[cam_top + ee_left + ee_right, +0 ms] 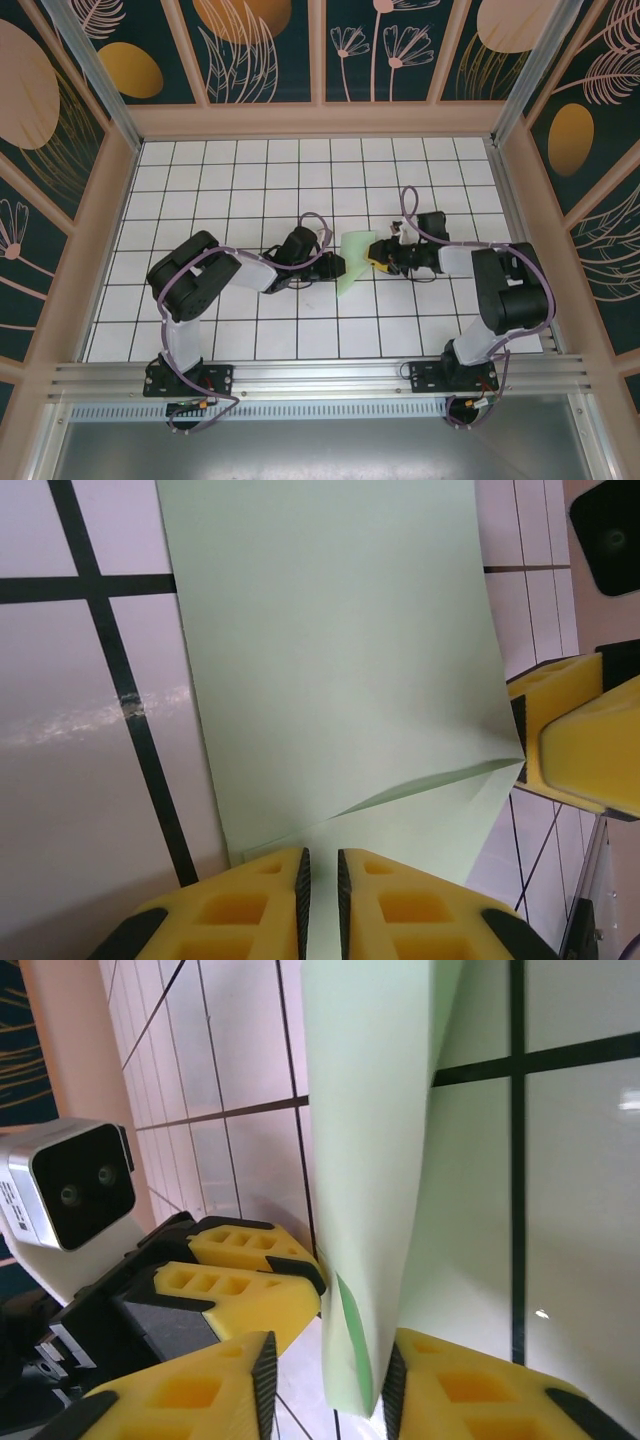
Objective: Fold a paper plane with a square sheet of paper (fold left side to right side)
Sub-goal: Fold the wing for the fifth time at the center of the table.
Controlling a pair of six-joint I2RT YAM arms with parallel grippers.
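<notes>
Top view: the folded pale green paper lies on the table between the two grippers. The left gripper is at its left edge and the right gripper at its right.

Left wrist: jaws nearly together, at the paper's near edge. The upper layer bows upward.

Right wrist: jaws apart, gripping nothing. The paper's edge stands in the gap, close to one pad.

The sheet is found at the middle of the desk. The left gripper is set at the sheet's left edge, the right gripper at its right edge; each edge is flanked by jaws.
</notes>
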